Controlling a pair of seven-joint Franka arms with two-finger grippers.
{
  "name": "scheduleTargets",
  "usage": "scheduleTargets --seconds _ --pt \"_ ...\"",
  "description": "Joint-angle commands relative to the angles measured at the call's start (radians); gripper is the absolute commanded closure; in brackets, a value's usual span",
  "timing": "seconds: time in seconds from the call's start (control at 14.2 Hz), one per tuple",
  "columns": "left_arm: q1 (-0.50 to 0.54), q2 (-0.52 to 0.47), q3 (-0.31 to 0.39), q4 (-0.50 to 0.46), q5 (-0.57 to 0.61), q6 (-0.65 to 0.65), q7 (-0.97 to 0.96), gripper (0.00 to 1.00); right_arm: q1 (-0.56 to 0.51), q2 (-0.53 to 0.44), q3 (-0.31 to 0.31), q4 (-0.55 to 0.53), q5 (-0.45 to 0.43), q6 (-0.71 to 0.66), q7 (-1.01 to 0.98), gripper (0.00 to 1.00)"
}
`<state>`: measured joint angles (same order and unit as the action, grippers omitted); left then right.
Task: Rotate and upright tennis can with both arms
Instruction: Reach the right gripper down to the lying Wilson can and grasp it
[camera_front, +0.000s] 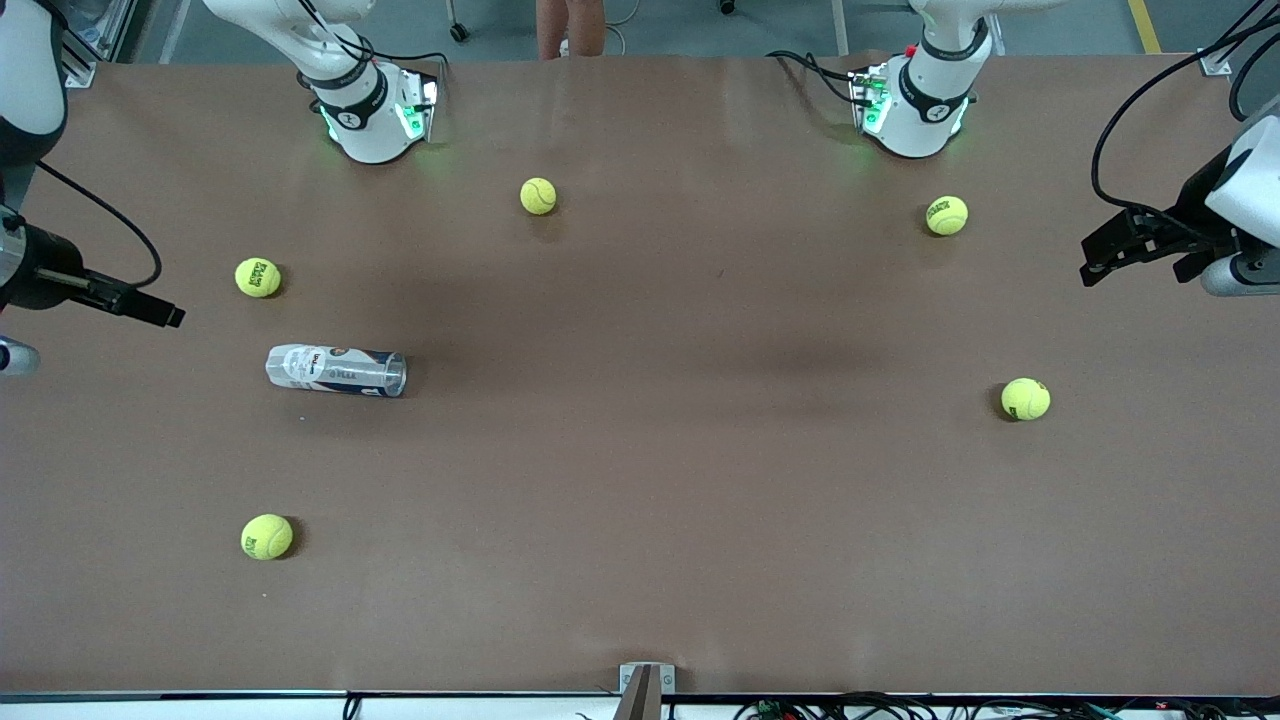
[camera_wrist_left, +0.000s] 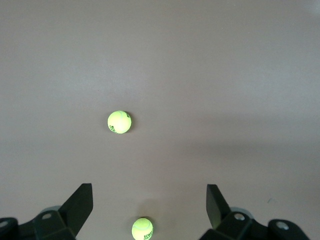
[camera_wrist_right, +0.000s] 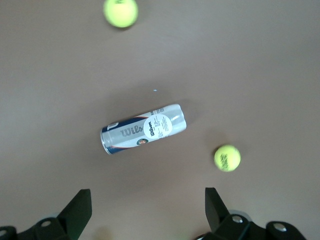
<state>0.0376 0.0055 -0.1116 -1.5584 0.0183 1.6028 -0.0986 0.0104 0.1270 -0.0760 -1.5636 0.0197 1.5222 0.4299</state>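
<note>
The tennis can (camera_front: 335, 370) lies on its side on the brown table toward the right arm's end, with its silver rim pointing toward the left arm's end. It also shows in the right wrist view (camera_wrist_right: 144, 129), empty and apart from the gripper. My right gripper (camera_front: 140, 303) is open and empty in the air at that end of the table, with its fingertips (camera_wrist_right: 79, 207) spread wide. My left gripper (camera_front: 1110, 250) is open and empty over the left arm's end of the table. Its fingertips (camera_wrist_left: 81, 204) are spread wide, and the can is out of the left wrist view.
Several yellow-green tennis balls lie loose on the table. One ball (camera_front: 258, 277) is farther from the front camera than the can and one ball (camera_front: 267, 537) is nearer. Others (camera_front: 538, 196) (camera_front: 946, 215) (camera_front: 1025, 398) lie toward the bases and the left arm's end.
</note>
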Motion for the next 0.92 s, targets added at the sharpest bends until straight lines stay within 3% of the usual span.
scheduleTargets --seconds 0.0,0.35,0.63,0.85 --pt "-0.001 -0.005 -0.004 0.007 0.011 -0.009 -0.010 0.00 0.028 0.008 -0.001 -0.044 0.020 0.033 0.295 0.00" --pt "-0.074 -0.013 0.075 0.004 0.011 -0.011 -0.010 0.00 0.112 0.022 -0.001 -0.185 0.019 0.209 0.729 0.00" --pt "-0.128 -0.013 0.119 0.004 0.011 -0.012 -0.013 0.00 0.122 0.043 -0.001 -0.272 0.019 0.282 0.895 0.00" --pt "-0.111 -0.013 0.115 0.004 0.012 -0.012 -0.012 0.00 0.128 0.054 -0.001 -0.355 0.019 0.384 0.938 0.00"
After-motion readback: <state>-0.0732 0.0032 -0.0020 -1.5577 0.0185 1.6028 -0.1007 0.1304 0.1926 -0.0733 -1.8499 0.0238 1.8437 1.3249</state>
